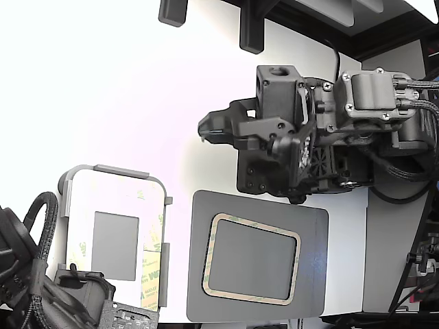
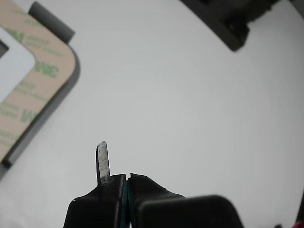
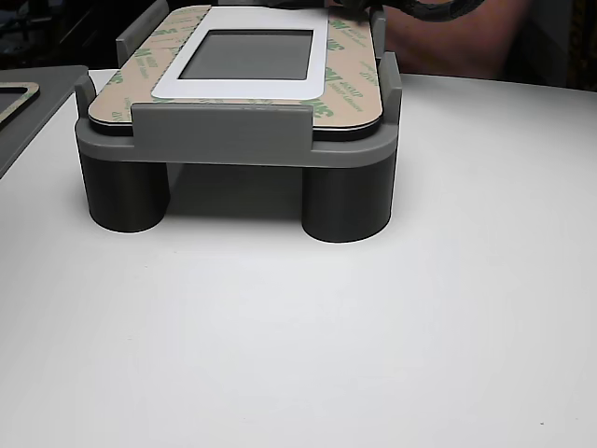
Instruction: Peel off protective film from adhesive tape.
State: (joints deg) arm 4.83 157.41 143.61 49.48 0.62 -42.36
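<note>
A white rounded panel [image 1: 113, 205] with a grey window lies in a grey fixture [image 3: 224, 140] at the exterior view's lower left. The protective film [image 1: 152, 271] is a pale-yellow liner with green logos covering the adhesive tape along the panel's edges; the protective film [image 2: 40, 78] [image 3: 347, 79] also shows in the wrist and other views. My gripper [image 1: 204, 129] hangs over bare white table, apart from the panel and toward the exterior view's upper right of it. In the wrist view my gripper [image 2: 115, 166] is shut with nothing in it, and one thin metal fingertip [image 2: 102, 159] sticks out.
A dark grey plate [image 1: 312, 233] carrying a tan rounded ring [image 1: 252, 299] lies to the exterior view's right of the fixture. A second arm [image 1: 41, 288] with black cables sits at the lower left corner. Black mounts [image 1: 250, 31] stand at the table's far edge.
</note>
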